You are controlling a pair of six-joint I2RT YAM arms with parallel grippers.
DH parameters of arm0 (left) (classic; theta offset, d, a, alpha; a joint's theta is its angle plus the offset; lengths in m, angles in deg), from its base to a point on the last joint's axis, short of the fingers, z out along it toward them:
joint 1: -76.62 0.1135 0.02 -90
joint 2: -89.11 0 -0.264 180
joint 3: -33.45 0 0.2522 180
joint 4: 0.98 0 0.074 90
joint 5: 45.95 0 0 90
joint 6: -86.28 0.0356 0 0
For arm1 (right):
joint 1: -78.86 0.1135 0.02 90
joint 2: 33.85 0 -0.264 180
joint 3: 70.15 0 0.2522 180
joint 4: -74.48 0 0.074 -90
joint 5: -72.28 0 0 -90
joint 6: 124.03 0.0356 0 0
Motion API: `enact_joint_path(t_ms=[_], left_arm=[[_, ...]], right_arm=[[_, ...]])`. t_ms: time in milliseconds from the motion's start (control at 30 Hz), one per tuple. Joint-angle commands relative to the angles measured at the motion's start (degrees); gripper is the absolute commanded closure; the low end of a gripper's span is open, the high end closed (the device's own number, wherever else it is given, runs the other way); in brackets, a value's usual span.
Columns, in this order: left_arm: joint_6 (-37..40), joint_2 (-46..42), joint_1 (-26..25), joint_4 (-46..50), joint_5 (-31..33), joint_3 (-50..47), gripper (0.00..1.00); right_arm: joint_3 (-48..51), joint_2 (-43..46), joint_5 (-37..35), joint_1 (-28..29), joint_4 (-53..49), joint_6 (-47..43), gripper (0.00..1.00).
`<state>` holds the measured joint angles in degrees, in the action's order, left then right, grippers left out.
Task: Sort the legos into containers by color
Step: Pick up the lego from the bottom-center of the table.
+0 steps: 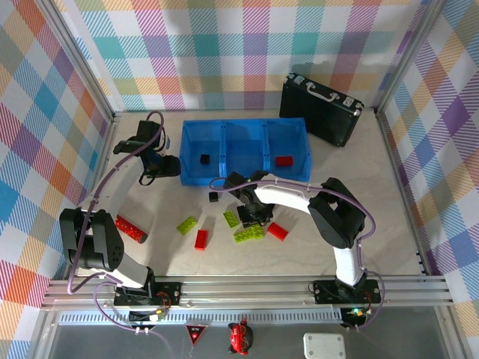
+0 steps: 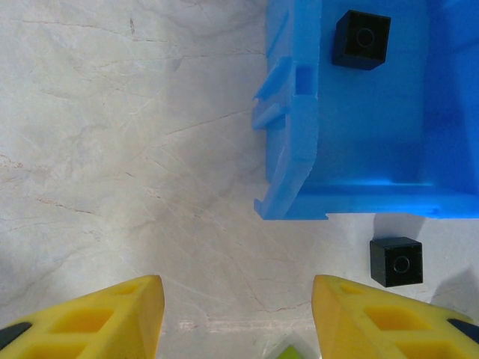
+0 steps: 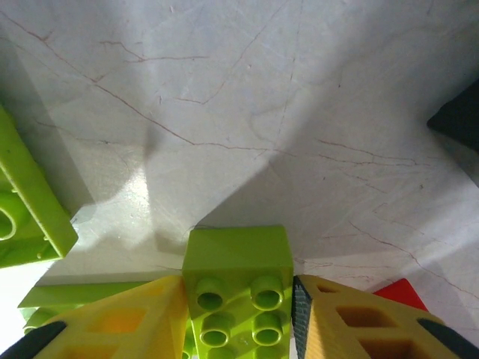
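Marbled tabletop (image 1: 389,224) carries everything. At left, the left gripper (image 2: 238,314) hangs with fingers apart on nothing, beside the blue tray (image 2: 299,149). Farther right, the right gripper (image 3: 239,314) is closing on a lime-green brick (image 3: 238,258) lying on the table. Neighbouring green bricks (image 3: 22,217) crowd close, so a lift may drag them, or the brick may twist loose.

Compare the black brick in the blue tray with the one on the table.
Place: the tray brick lies in the blue tray's left compartment; the table brick sits outside its near wall. State: the tray brick is sorted, the table brick is not. Both are black one-stud cubes.
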<state>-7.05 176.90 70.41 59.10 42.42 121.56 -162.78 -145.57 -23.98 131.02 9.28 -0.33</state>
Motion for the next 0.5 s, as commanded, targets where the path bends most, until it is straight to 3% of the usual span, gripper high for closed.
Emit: enact_joint_path(t_ms=[0, 467], left_arm=[[0.94, -0.25, 0.50, 0.25, -0.61, -0.02, 0.45], [0.99, -0.42, 0.50, 0.34, -0.20, -0.07, 0.45]], right_arm=[[-1.05, -0.43, -0.41, 0.48, -0.68, 0.68, 0.60], [-1.17, 1.77, -2.30, 0.57, -2.09, 0.41, 0.61]])
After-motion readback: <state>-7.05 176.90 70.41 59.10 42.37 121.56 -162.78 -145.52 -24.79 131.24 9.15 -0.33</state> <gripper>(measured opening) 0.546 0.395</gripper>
